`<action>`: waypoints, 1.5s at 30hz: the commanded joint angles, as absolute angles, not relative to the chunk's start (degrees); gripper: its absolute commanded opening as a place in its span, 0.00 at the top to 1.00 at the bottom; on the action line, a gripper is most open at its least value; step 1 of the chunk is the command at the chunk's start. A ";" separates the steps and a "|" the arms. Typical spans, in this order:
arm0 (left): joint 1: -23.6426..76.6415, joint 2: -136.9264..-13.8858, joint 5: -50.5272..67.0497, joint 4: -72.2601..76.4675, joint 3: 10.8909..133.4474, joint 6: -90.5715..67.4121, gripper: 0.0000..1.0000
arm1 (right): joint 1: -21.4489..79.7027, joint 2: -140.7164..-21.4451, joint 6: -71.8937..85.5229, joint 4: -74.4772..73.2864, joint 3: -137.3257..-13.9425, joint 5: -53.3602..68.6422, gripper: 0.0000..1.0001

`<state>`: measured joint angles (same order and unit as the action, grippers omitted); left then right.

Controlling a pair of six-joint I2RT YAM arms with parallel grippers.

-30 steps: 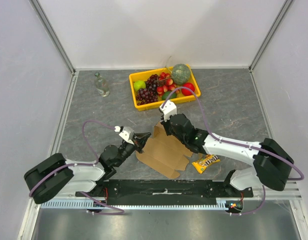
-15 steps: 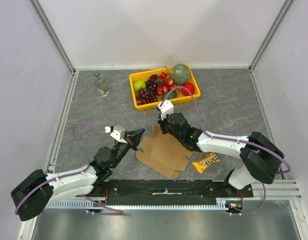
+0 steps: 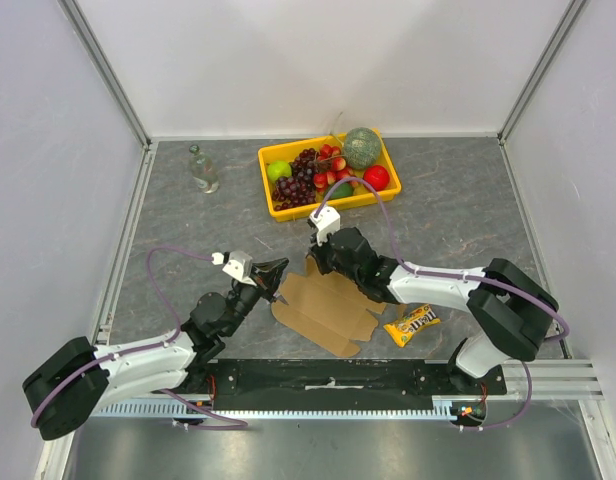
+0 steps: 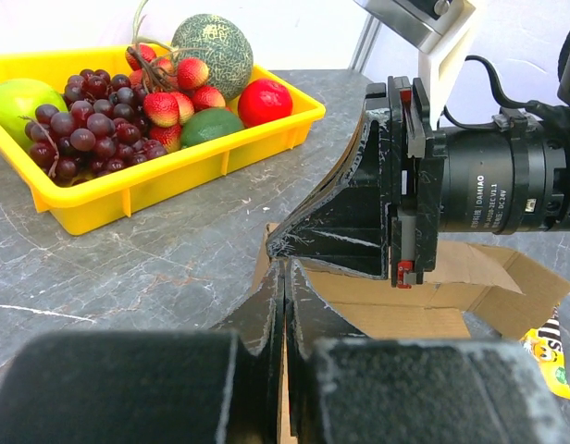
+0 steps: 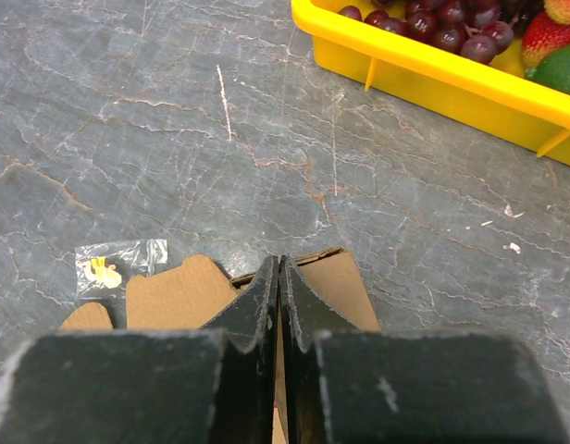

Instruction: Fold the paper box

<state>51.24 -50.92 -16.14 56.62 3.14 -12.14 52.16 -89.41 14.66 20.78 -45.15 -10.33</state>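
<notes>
Right claw (image 5: pixel 278 268) was pressed shut on the far flap of the paper box (image 3: pixel 333 305); left claw (image 3: pixel 277 273) was closed, tips hovering near its left edge. The flat box lay mid-tabletop (image 3: pixel 458 200), toward the near edge. Fruit tray (image 3: pixel 323 207) stood beyond it and candy packet (image 3: pixel 412 323) just right.

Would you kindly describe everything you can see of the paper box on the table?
The paper box is plain brown, unprinted cardboard, a die-cut sheet with flaps and tabs, largely unfolded. It lies mostly flat on the grey table between the arms. The right tool is shut at its far edge, apparently pinching a raised flap; the shut left tool hovers near its left corner.
</notes>
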 commanded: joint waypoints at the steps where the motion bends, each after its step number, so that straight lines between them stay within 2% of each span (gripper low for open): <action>1: 51.50 -51.50 -17.93 58.01 -4.48 -13.71 0.98 | 51.94 -90.61 15.91 22.68 -44.12 -8.00 0.93; 17: 51.42 -52.38 -18.54 57.92 -4.31 -13.97 0.98 | 52.03 -88.86 16.70 19.69 -41.57 -5.98 0.95; 23: 51.50 -51.59 -18.72 55.11 -1.85 -14.24 0.98 | 51.94 -85.00 16.79 19.34 -42.97 -8.96 0.75; 30: 51.59 -47.11 -18.55 50.19 1.58 -13.98 0.97 | 51.77 -77.53 17.14 16.44 -45.09 -15.63 0.65; 33: 51.42 -47.02 -17.93 48.17 4.30 -12.66 0.94 | 51.77 -73.32 19.68 11.10 -45.79 -22.74 0.64; 39: 50.02 -52.72 -12.94 44.31 15.01 -9.41 0.88 | 51.24 -63.91 32.58 -12.09 -47.46 -38.21 0.61; 45: 46.85 -64.75 -0.29 35.26 32.31 -7.82 0.83 | 50.62 -54.77 46.74 -34.43 -45.97 -40.52 0.54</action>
<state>48.75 -59.07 -9.85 40.82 22.46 -10.87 50.85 -59.48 34.13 -15.75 -45.39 -35.18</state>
